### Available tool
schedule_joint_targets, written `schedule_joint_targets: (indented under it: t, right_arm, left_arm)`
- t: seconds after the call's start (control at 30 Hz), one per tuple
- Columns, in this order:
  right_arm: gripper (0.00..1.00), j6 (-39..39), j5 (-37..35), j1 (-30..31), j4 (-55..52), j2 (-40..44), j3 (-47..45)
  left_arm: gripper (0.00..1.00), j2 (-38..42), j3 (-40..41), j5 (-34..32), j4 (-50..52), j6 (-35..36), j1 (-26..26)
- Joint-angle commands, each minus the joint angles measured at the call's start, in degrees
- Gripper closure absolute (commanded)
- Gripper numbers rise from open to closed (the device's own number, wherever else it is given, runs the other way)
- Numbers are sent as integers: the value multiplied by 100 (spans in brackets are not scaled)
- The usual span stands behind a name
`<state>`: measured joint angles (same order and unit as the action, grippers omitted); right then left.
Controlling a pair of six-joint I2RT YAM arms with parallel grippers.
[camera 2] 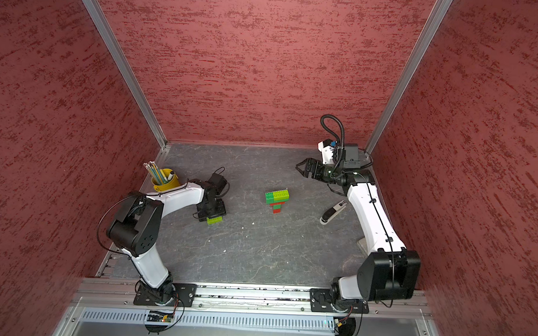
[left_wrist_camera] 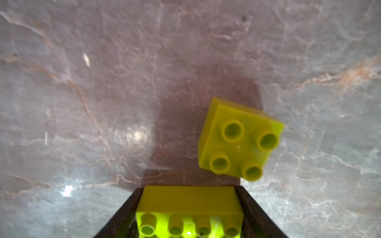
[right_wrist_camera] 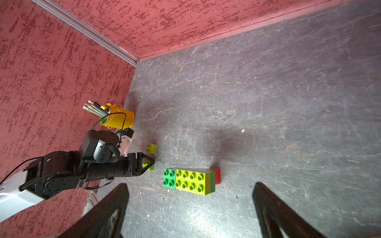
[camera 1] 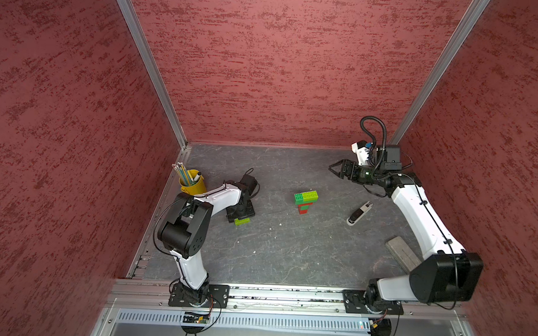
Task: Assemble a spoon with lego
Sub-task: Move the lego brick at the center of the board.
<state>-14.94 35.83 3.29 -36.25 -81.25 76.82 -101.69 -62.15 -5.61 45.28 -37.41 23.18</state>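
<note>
**A:** Where is the spoon?

**B:** The spoon (camera 1: 305,201) is a part-built stack of red, dark green and lime bricks. It sits mid-table (camera 1: 289,252) with its wide studded end facing up. Nothing touches it.

**A:** And the arms?

**B:** Well to the spoon's left, the left gripper (right_wrist_camera: 148,163) points down and pinches a lime oblong brick (left_wrist_camera: 189,208), one finger against each short end. I judge it is meant for the spoon. A lime square brick (left_wrist_camera: 239,140) lies loose just beside it. Beyond the spoon and to its right, the right gripper (camera 1: 334,170) hangs with its jaws spread wide and empty, probably to stay clear.

**A:** Any writing?

**B:** None that can be read. Right of the spoon lies a black-and-white stapler-like device (camera 1: 359,213) with a label too small to make out. Far to the spoon's left, a yellow cup (camera 1: 196,189) of pencils shows no marking.
</note>
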Motion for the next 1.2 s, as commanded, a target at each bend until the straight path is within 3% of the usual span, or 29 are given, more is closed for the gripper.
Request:
schedule_joint_targets:
  t: [0.0, 0.13, 0.37, 0.53, 0.67, 0.83, 1.0, 1.17]
  right_arm:
    - [4, 81, 85, 27, 39, -31, 123]
    - [4, 84, 49, 31, 47, 30, 90]
    - [4, 14, -41, 28, 101, 224, -125]
    - [5, 105, -194, 49, 89, 302, -195]
    - [3, 509, -845, 134, -110, 437, -237]
    - [4, 931, -1391, 618, -98, 870, -303]
    - [2, 1165, -1888, 1421, -336, 1026, -406]
    - [3, 2040, -2894, 3237, -468, 1375, -911]
  left_arm:
    - [37, 62, 2, 46, 43, 78, 258]
    - [38, -199, -348, 316, 234, 123, 1051]
    - [30, -592, -616, 508, 403, -189, 2250]
    - [15, -631, -804, 309, 502, -215, 2428]
    - [9, -163, -951, 135, 722, -59, 2404]
    - [7, 1006, -818, 55, 1136, 18, 2114]
    - [6, 2058, -681, 590, 1228, 538, 1096]
    - [5, 2633, -637, 943, 1203, 1156, -184]
